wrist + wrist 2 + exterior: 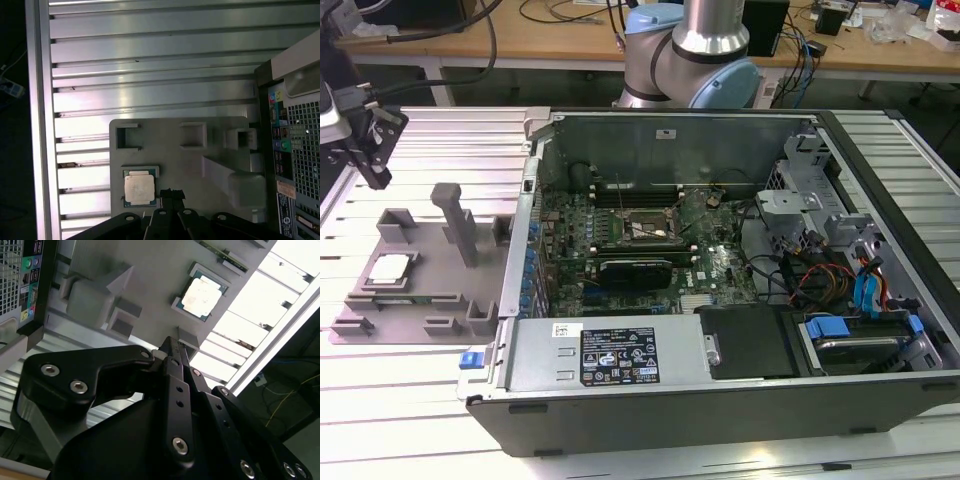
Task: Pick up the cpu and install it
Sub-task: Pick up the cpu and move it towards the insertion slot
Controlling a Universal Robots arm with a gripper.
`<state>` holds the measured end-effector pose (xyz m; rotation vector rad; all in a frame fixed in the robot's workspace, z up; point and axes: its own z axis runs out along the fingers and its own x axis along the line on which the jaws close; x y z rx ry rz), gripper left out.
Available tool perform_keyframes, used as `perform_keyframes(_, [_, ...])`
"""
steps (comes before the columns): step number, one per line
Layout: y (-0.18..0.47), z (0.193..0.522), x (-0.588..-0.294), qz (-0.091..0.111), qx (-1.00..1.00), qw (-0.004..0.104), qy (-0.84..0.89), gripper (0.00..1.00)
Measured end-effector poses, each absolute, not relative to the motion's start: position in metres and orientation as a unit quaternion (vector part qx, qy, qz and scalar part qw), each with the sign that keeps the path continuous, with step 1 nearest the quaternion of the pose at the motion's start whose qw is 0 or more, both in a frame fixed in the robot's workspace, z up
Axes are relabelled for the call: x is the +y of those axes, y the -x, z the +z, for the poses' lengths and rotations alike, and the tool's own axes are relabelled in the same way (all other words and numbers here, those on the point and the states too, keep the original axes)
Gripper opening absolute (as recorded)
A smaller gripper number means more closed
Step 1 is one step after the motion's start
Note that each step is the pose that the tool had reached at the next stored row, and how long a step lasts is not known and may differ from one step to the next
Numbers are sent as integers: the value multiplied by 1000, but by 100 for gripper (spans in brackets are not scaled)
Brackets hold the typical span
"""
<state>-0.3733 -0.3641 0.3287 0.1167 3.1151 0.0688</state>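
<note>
Hovers with gripper (171, 192) near the cpu (139, 189) on the grey fixture (165, 150). Holds jaws pinched together, empty.

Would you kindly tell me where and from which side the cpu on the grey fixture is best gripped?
Probably from straight above, pinching two opposite edges of the cpu. It lies flat, metal top up, in a shallow framed seat of the grey fixture, which would hamper a sideways approach.
</note>
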Motion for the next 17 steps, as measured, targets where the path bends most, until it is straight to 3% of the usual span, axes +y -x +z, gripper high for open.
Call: perform_keyframes(17, [381, 317, -364, 22, 999, 13, -37, 11])
